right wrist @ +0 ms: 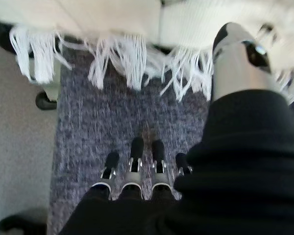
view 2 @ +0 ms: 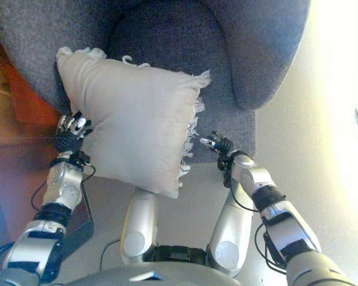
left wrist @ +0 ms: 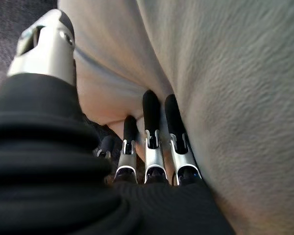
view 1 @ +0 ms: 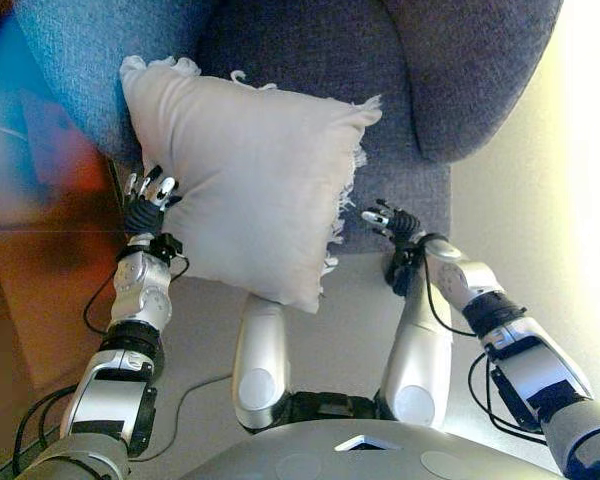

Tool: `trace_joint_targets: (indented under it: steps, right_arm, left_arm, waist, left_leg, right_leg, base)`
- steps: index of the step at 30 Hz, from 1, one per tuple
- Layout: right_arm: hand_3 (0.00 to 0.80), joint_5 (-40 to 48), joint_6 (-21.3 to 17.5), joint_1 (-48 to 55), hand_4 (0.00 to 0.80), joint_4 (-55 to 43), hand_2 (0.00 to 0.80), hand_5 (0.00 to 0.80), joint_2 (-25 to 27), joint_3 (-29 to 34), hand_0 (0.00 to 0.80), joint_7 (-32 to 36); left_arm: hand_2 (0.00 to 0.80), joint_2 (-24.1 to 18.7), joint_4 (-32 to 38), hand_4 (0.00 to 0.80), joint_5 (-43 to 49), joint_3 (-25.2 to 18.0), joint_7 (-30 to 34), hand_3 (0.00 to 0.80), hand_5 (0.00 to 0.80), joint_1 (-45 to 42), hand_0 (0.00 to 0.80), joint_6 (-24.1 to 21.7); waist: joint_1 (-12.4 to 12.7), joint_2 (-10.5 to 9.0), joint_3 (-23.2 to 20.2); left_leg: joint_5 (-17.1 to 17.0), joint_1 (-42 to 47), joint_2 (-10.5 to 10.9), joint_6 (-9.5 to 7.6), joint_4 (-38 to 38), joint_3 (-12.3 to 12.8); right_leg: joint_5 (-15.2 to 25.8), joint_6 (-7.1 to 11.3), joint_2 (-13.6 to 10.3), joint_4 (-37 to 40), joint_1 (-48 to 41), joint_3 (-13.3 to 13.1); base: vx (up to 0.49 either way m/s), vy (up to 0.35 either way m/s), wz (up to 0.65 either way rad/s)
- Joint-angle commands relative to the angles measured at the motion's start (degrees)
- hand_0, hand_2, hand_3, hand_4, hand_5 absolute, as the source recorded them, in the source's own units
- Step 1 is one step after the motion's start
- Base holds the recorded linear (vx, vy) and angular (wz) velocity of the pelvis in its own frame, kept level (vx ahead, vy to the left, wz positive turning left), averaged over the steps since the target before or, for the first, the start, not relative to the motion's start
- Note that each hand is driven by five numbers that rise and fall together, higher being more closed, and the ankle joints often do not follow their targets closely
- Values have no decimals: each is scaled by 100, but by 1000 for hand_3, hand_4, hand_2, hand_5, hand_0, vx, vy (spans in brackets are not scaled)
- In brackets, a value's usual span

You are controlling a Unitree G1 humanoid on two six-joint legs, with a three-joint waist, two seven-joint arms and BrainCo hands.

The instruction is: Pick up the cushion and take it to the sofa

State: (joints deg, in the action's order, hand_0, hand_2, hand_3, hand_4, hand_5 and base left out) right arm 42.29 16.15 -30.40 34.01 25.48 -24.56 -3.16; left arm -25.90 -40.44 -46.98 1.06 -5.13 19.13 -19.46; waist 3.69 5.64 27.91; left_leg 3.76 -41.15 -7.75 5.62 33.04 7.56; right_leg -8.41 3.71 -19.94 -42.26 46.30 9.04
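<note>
Two hands flank cushion at sofa front

Cushion [view 1: 250, 185] lies on the sofa [view 1: 310, 70] seat, turned only slightly. Left hand [view 1: 150, 195] presses straight, relaxed fingers [left wrist: 154, 127] against its side. Right hand [view 1: 388, 220] sits just beside the fringed edge [right wrist: 122, 58], apparently clear of it, fingers straight, holding nothing.

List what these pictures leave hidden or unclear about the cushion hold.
- Eye views: the fringed white cushion hides its own underside and any sofa contact.
- Left wrist view: left hand fingers lie straight along the cloth; grip unclear.
- Right wrist view: right hand sits apart from the fringe.
</note>
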Motion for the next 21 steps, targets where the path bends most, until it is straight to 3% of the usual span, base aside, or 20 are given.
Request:
trace_joint_targets:
  steps: [1,8,14,21]
  right_arm:
    - [0,-22,-109,-29,0,-235,0,0,-192,-69,0,-190]
    - [0,107,-184,-81,0,57,0,0,-488,22,0,-322]
    - [0,147,-266,-152,0,269,0,0,-614,159,0,-299]
    - [0,106,-272,-134,0,198,0,0,-710,109,0,-302]
  left_arm:
    - [0,36,-592,0,-114,-212,-538,0,0,-521,0,-42]
    - [0,206,89,0,218,-453,-1165,0,0,-592,0,-544]
    - [0,324,609,0,747,-677,-1560,0,0,-877,0,-689]
    - [0,177,396,0,1299,-959,-2667,0,0,-1119,0,-743]
  waist:
    - [78,36,189]
    - [317,-43,189]
    - [522,60,189]
    - [629,132,189]
  left_leg:
    - [774,-76,166,-261,606,87]
    - [789,-147,265,-263,559,-37]
    - [764,-143,384,-256,475,-129]
    - [722,-43,441,-210,392,-166]
  right_leg:
    - [107,235,-110,231,-184,-194]
    - [200,267,-135,369,-243,-17]
    - [248,318,-245,416,-277,107]
    - [239,351,-311,477,-409,177]
  base:
    - [-1,-59,-1]
    - [8,-86,5]
    - [14,-73,4]
    - [17,-13,5]
